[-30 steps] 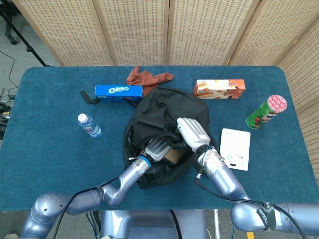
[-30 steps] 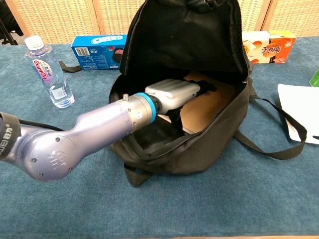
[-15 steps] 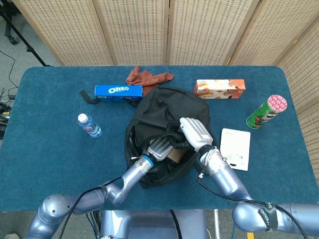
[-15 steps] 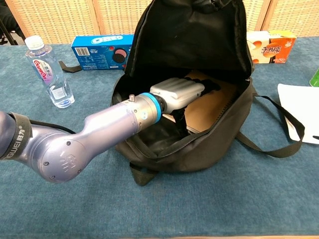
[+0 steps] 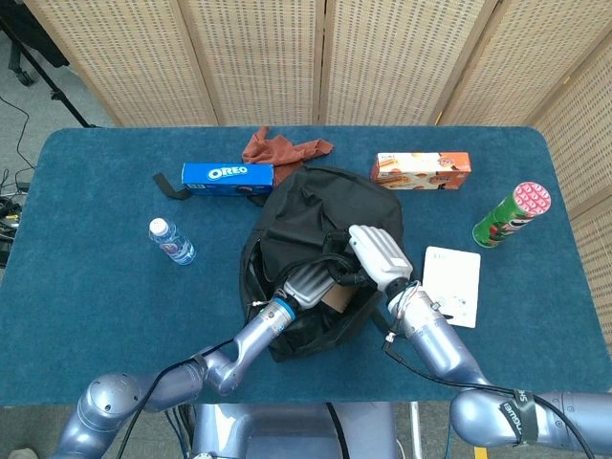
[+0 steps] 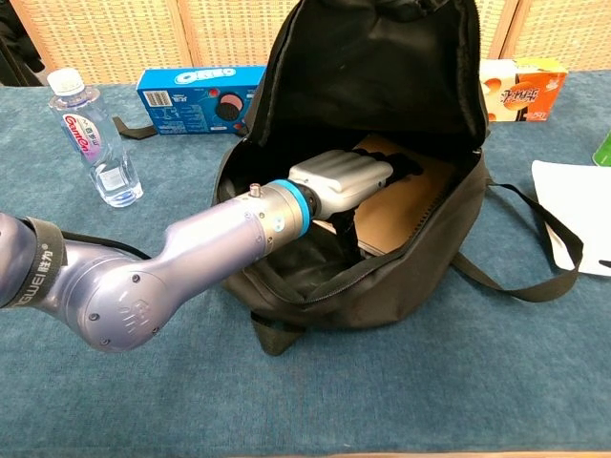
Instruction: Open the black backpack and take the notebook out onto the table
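**Getting a good hold on the notebook inside the bag**

The black fabric backpack [image 6: 401, 258] sits open in the middle of the blue worktop [image 5: 96, 287]. The brown card-covered notebook [image 6: 396, 205] is inside it, leaning on the back wall. The left hand [image 6: 342, 178] reaches in with its fingers on the notebook, but I cannot tell if it grips it. The right hand [image 5: 378, 253] holds the bag's top edge open. It should keep that edge wide while the left hand gets a firm pinch, then lift slowly.
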Motion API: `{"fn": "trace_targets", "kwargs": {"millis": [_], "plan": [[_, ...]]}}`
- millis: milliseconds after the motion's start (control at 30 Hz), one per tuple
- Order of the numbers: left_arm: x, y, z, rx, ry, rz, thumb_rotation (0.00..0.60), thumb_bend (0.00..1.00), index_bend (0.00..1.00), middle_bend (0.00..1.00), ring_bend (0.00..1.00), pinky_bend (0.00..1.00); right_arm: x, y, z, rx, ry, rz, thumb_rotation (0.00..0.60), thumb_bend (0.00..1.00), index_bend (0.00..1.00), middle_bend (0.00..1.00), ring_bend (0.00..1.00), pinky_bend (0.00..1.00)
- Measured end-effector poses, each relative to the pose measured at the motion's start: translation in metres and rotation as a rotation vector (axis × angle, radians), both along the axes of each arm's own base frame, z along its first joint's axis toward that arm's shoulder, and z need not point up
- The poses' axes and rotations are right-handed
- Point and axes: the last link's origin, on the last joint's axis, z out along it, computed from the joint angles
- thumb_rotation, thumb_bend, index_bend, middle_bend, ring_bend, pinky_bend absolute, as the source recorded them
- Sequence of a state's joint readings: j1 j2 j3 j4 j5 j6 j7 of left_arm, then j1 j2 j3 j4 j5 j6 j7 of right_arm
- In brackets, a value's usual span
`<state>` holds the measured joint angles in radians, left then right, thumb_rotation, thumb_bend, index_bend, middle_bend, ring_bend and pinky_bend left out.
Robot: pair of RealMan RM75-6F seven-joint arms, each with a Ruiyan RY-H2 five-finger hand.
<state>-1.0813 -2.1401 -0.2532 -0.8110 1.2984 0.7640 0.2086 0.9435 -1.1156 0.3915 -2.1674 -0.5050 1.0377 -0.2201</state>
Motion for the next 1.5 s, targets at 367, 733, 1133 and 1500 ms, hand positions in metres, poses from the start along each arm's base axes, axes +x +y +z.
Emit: {"fn": "trace_targets", "kwargs": {"millis": [367, 733, 1133, 1500], "plan": [[0.004, 0.002, 0.006, -0.001, -0.036, 0.008, 0.6, 0.78, 0.01, 0.0, 0.0, 0.0, -0.002, -0.001, 0.002, -0.001, -0.002, -0.007, 0.6, 0.57, 0.68, 0.57, 0.45, 0.59], [0.008, 0.003, 0.013, -0.034, -0.089, 0.052, 0.6, 0.78, 0.01, 0.0, 0.0, 0.0, -0.005, -0.002, 0.004, -0.003, 0.003, -0.014, 0.6, 0.57, 0.68, 0.57, 0.45, 0.59], [0.006, 0.007, 0.015, -0.021, -0.07, 0.064, 0.6, 0.78, 0.01, 0.0, 0.0, 0.0, -0.003, -0.001, 0.004, 0.0, 0.0, -0.009, 0.6, 0.57, 0.68, 0.57, 0.45, 0.59], [0.006, 0.009, 0.015, 0.001, -0.078, 0.065, 0.6, 0.76, 0.46, 0.24, 0.09, 0.04, -0.002, -0.001, 0.004, -0.003, -0.009, -0.006, 0.6, 0.57, 0.68, 0.57, 0.45, 0.59]]}}
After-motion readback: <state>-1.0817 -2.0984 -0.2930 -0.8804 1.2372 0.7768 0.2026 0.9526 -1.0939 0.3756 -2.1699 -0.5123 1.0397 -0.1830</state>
